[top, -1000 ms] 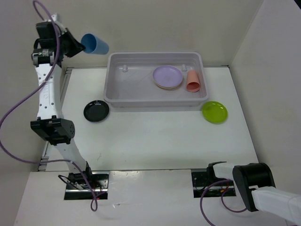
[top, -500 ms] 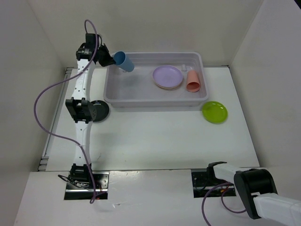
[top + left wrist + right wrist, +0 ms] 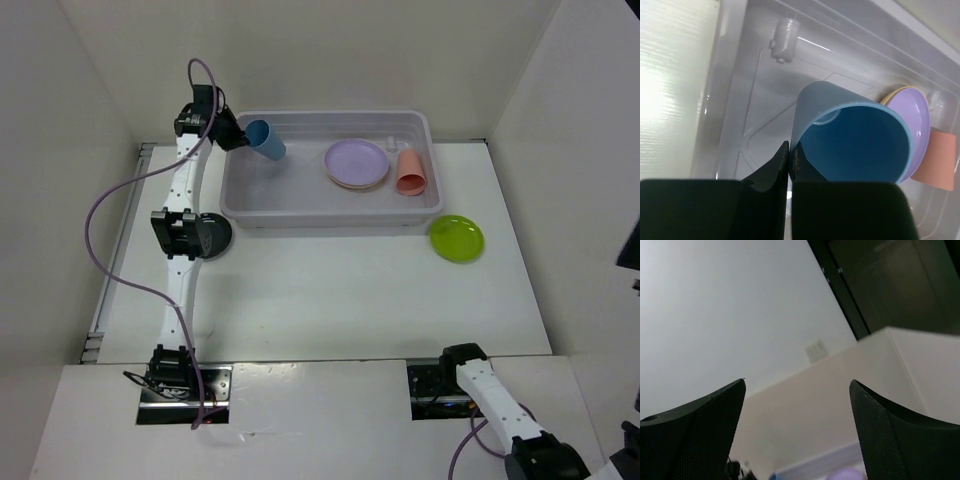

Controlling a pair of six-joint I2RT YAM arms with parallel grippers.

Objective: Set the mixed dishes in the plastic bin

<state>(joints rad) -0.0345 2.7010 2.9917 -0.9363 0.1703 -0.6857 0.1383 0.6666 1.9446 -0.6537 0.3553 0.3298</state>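
The plastic bin (image 3: 330,215) stands at the back of the table. In it a lilac plate (image 3: 357,160) lies on a yellow-orange plate (image 3: 349,186), with a salmon-pink cup (image 3: 410,172) on its side to their right. My left gripper (image 3: 240,136) is shut on the wall of the blue cup (image 3: 266,138), which hangs tilted over the bin's far left corner. In the left wrist view the gripper (image 3: 790,148) pinches the cup (image 3: 855,140) above the bin floor (image 3: 755,100). A lime green plate (image 3: 456,238) lies right of the bin. My right gripper (image 3: 797,390) is open and holds nothing.
A black plate (image 3: 216,238) lies left of the bin's front corner, partly hidden by my left arm's elbow (image 3: 178,232). My right arm rises from its base (image 3: 468,362) out of the top view. White walls enclose the table on three sides.
My left arm has swung the blue cup from outside the bin's far left to over the bin's left end. My right arm has lowered slightly and points up at the wall.
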